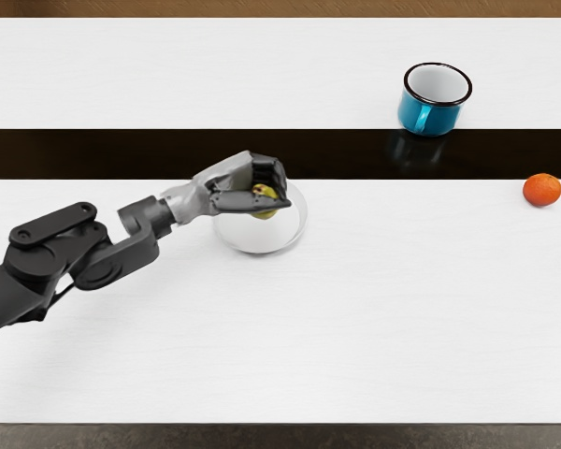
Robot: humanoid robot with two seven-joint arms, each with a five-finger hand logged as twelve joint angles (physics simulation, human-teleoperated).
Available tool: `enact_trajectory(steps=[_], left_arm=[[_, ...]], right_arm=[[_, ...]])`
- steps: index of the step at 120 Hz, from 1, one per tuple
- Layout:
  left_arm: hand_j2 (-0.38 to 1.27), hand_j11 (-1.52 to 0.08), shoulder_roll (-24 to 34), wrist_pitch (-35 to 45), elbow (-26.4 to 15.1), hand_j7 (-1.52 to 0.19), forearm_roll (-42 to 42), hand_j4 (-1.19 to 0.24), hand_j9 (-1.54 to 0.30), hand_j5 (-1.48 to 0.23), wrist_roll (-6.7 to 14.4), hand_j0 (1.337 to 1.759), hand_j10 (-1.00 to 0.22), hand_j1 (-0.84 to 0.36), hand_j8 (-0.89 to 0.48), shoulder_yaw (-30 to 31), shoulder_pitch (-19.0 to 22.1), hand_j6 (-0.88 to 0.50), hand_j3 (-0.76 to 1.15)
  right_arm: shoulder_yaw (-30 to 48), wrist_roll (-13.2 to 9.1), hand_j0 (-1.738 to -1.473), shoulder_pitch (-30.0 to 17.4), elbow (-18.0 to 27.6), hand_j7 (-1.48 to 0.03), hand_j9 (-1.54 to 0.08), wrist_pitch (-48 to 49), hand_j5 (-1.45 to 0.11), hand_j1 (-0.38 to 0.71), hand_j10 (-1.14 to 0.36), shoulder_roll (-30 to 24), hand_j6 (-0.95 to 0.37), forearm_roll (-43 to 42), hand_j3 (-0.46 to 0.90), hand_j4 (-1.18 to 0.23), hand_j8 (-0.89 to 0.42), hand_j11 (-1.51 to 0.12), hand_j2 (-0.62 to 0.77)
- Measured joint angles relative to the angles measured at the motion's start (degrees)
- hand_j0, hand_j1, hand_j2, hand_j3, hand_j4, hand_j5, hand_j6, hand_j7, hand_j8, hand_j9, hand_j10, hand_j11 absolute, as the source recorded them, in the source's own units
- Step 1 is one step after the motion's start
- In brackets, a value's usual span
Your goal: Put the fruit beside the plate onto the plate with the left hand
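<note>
The left hand (243,185) closes its fingers (267,174) on one yellow-green fruit (266,199) over one plate (266,239). One blue mug (435,98) and one orange (542,190) stand well away on the worktop (374,327).

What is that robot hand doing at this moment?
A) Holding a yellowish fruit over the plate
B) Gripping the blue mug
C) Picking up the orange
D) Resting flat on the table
A: the left hand sits over the plate with its fingers curled around a yellow-green fruit. The blue mug and the orange stand untouched, far to the right.
</note>
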Motion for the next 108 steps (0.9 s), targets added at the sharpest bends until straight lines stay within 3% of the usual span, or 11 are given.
enact_trajectory(steps=[23, 41, 108], left_arm=[[0.12, -1.0, -2.57, 0.66, 5.41, -0.99, -0.3, -0.76, -1.0, -0.99, 0.03, 1.657, -0.63, -0.54, -0.77, -0.03, -0.69, -0.76, 0.0], [0.14, -0.96, -3.01, 1.71, 7.13, -0.95, -0.65, -0.73, -0.96, -0.95, 0.03, 1.657, -0.64, -0.54, -0.73, -0.17, -0.6, -0.73, 0.0], [0.1, -0.67, -4.16, 3.44, 8.91, -0.67, -1.74, -0.52, -0.67, -0.67, 0.04, 1.658, -0.51, -0.27, -0.52, -0.74, -0.52, -0.52, 0.0]], right_arm=[[0.0, 0.0, -1.658, 0.0, 0.0, 0.0, 0.0, 0.0, 0.0, -0.35, 0.0, 0.0, 0.0, 0.0, 0.0, 0.0, 0.0, 0.0, 0.0], [0.0, 0.0, -1.658, -0.02, 0.0, 0.0, 0.0, 0.0, 0.0, -0.35, 0.0, 0.0, 0.0, 0.0, 0.0, 0.0, 0.0, 0.0, 0.0], [-0.01, 0.0, -1.658, 0.0, 0.0, 0.0, 0.0, 0.0, 0.0, -0.35, 0.0, 0.0, 0.0, 0.0, 0.0, 0.0, 0.0, 0.0, 0.0]])
